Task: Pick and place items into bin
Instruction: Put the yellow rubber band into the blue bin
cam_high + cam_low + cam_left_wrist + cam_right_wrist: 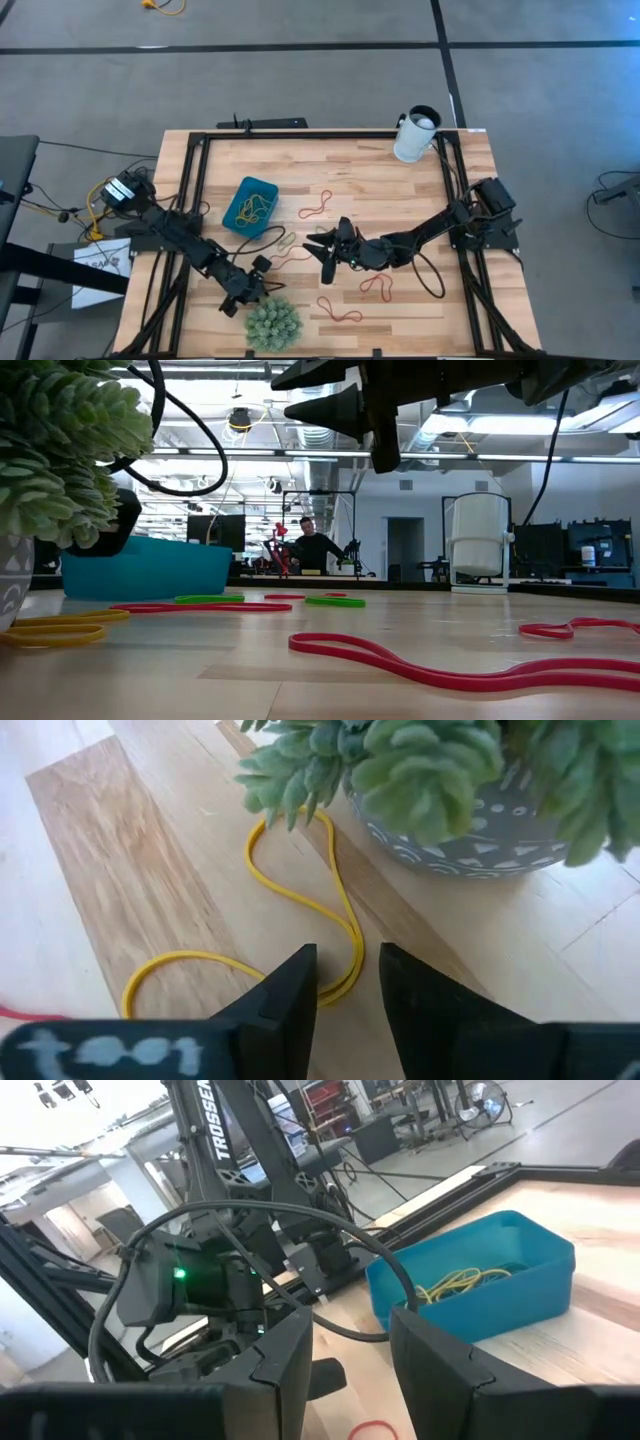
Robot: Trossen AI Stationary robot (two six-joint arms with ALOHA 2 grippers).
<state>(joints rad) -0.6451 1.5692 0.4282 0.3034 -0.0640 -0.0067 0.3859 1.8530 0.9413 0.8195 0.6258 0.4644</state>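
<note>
My left gripper is low over the table beside the green spiky ball. It is open, with its fingers on either side of the middle bend of a yellow rubber band that lies flat on the wood. My right gripper is open and empty. It hangs above mid-table and points toward the teal bin, which holds yellow bands. Red bands and two green ones lie loose on the table.
A white cylindrical cup stands at the far right corner. The spiky ball sits in a grey patterned pot close to my left fingers. A dark cable loops between the arms. A black frame runs along the table's sides. A person sits far behind.
</note>
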